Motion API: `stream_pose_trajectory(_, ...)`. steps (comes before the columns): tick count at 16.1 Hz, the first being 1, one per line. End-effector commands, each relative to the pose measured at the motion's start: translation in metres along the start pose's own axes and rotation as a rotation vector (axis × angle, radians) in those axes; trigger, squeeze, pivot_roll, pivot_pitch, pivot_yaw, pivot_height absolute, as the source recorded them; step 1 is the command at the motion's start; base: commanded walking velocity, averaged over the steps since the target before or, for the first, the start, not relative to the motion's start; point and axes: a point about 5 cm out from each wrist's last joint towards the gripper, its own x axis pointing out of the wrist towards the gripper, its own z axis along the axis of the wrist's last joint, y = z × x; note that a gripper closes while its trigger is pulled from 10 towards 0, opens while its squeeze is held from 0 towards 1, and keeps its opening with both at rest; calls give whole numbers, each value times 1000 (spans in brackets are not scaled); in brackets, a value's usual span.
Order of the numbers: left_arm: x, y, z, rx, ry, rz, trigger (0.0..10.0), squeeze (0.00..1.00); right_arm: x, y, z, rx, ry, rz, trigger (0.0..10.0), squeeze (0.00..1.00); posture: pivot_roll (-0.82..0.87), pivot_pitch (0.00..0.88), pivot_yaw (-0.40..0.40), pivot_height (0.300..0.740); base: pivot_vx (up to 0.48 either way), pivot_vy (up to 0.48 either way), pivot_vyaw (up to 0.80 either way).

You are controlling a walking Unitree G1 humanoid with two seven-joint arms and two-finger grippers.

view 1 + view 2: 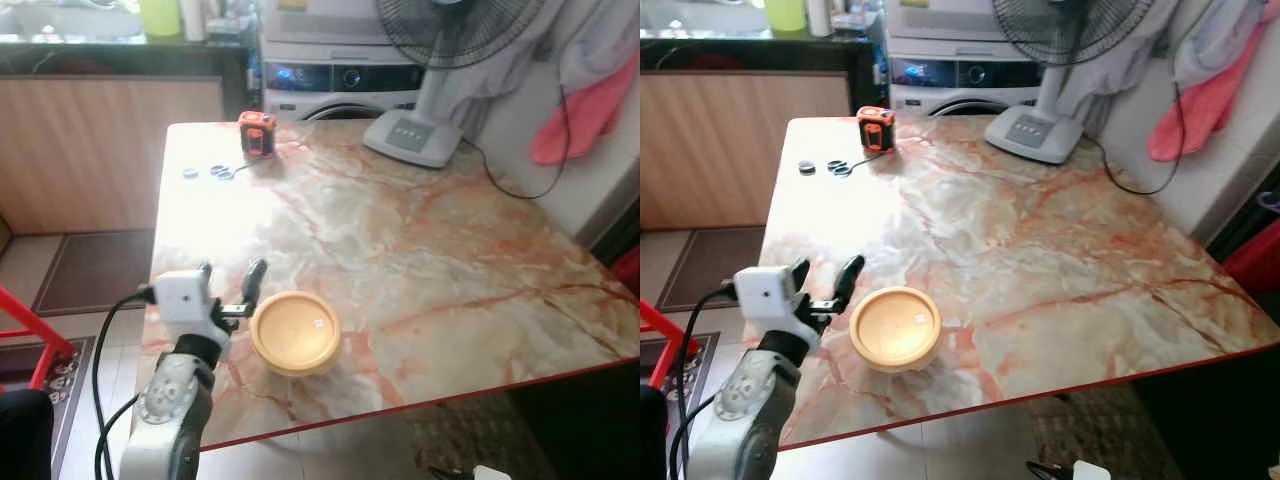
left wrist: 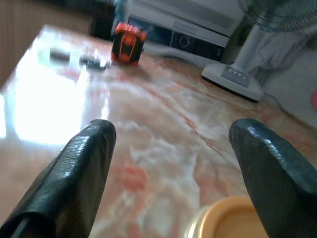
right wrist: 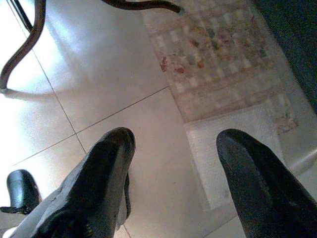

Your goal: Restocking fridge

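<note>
The tub (image 1: pixel 295 332), round and yellow with its lid on, sits near the front edge of the marble table (image 1: pixel 450 260), over toward the robot's left side. Right beside it is the left gripper (image 1: pixel 231 283), fingers spread wide, gripping nothing at all. The inner finger hangs just by the tub's rim; whether it touches, I cannot tell. From the left wrist view, both black fingers (image 2: pixel 81 173) frame open tabletop, with the tub's yellow rim (image 2: pixel 233 218) peeking in beside one of them.

Down low, the right gripper (image 3: pixel 171 163) hangs over pale floor tiles (image 3: pixel 99 74), jaws parted too and empty, with a patterned mat (image 3: pixel 223 54) under it and a dark curved chair leg (image 3: pixel 22 44) off to one side.

Farther up the table, an orange tape measure (image 1: pixel 257 133) stands near the far left corner, and just beside it lie a pair of scissors and a small dark disc (image 1: pixel 215 171). A white fan base (image 1: pixel 412 137) rests at the far edge, its cord (image 1: pixel 505 180) trailing off toward the right.

Behind the table, a washing machine (image 1: pixel 340 78), and pink cloth (image 1: pixel 580 115) hanging at the far right.
</note>
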Motion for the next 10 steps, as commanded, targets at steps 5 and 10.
stream_pose_trajectory(5, 3, 4, -5, -54, 139, -69, 10000, 0, 0, -7, 1, -4, -6, -28, 10000, 0, 71, 0, -114, 740, 0, 0, 0)
stream_pose_trajectory(10, 5, 36, 1, 11, 215, -12, 10000, 0, 1, -6, 3, -4, -11, -28, 10000, 0, 73, 0, -115, 740, 0, 0, 0)
